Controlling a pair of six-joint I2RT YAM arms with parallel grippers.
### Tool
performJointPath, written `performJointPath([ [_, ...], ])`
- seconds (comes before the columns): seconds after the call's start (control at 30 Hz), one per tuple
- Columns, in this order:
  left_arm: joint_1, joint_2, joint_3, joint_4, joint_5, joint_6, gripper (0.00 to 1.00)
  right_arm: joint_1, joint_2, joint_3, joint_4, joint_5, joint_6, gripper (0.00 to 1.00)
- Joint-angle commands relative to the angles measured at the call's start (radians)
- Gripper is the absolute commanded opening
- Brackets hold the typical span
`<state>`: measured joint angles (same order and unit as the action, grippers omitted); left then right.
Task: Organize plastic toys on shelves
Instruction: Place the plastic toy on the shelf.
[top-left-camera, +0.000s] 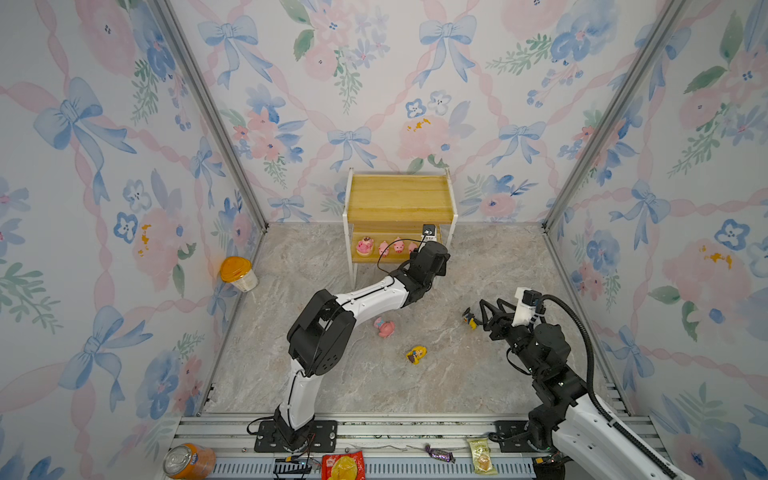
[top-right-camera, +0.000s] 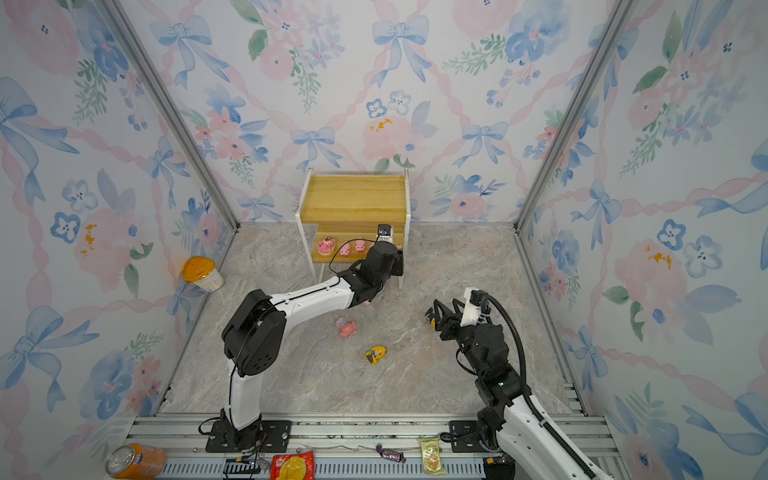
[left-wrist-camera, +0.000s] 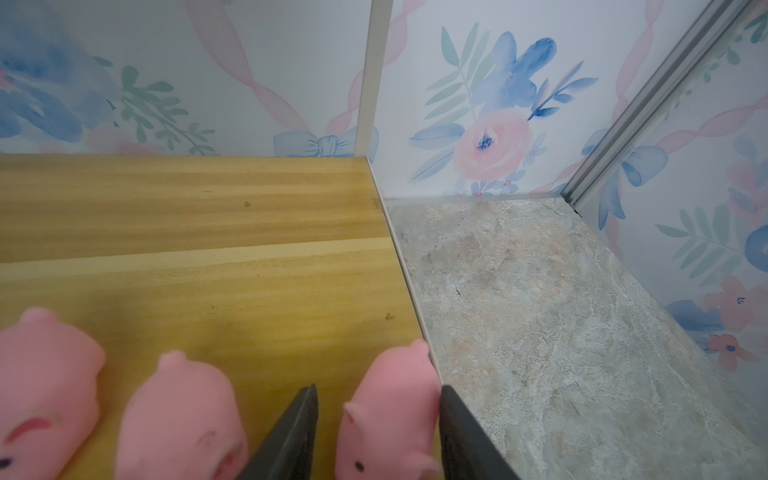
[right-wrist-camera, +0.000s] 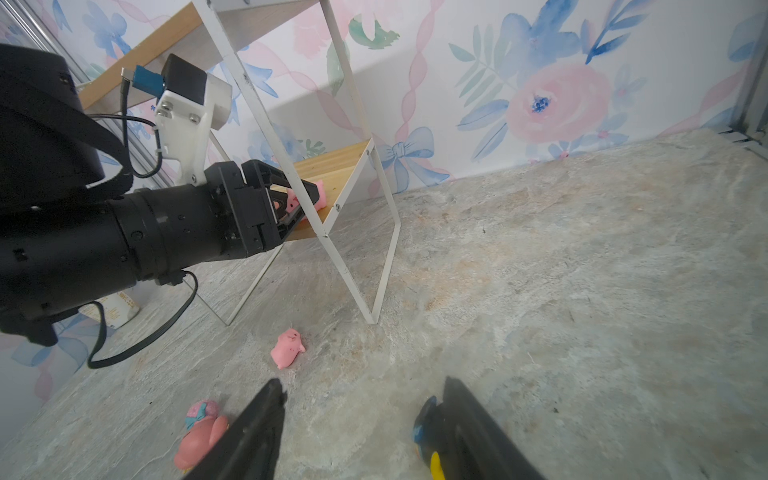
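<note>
The shelves (top-left-camera: 399, 199) stand against the back wall. Its lower board holds a pink pig on a round base (top-left-camera: 365, 246) and two small pigs (top-left-camera: 384, 248) (top-left-camera: 398, 245). My left gripper (left-wrist-camera: 378, 388) is open at that board's right end. Another small pig (left-wrist-camera: 386, 415) stands between its fingers, touching one and apart from the other. On the floor lie a blue-hatted pink figure (top-left-camera: 384, 327), a yellow-haired doll (top-left-camera: 416, 354) and a small pig (right-wrist-camera: 287, 348). My right gripper (right-wrist-camera: 363, 381) is open well above the floor, with the black-and-yellow creature (right-wrist-camera: 426, 432) lying on the floor below it.
An orange-lidded cup (top-left-camera: 237, 273) stands by the left wall. On the front rail lie an orange can (top-left-camera: 189, 460), a red snack packet (top-left-camera: 344, 465), a wrapped candy (top-left-camera: 438, 453) and a yellow packet (top-left-camera: 482, 455). The shelves' upper board (top-right-camera: 353, 195) is bare.
</note>
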<state>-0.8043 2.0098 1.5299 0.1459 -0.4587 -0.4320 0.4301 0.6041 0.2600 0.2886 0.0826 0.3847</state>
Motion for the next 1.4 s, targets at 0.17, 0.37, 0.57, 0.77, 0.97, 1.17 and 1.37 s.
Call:
performJointPath([
  [0.17,-0.004,-0.055,0.013,-0.011,0.021,-0.017,0.54,0.013,0.004,-0.012,0.012,0.000,0.006,0.63],
  [0.37,-0.007,-0.076,0.008,-0.009,0.029,-0.016,0.55,0.016,0.006,-0.012,0.015,0.000,0.005,0.63],
  [0.57,-0.010,-0.102,-0.015,-0.009,0.029,-0.015,0.55,0.019,0.009,-0.012,0.017,0.000,0.003,0.63],
  [0.77,-0.013,-0.123,-0.040,-0.008,0.035,-0.009,0.56,0.020,0.016,-0.013,0.021,0.002,0.005,0.63],
  [0.97,-0.016,-0.143,-0.066,-0.008,0.034,-0.010,0.56,0.021,0.016,-0.012,0.020,0.003,0.001,0.63],
  [1.17,-0.020,-0.171,-0.094,-0.008,0.034,-0.005,0.56,0.024,0.020,-0.013,0.022,0.003,0.001,0.63],
  [1.37,-0.029,-0.202,-0.129,-0.008,0.042,0.005,0.56,0.025,0.028,-0.010,0.027,0.003,-0.001,0.63],
])
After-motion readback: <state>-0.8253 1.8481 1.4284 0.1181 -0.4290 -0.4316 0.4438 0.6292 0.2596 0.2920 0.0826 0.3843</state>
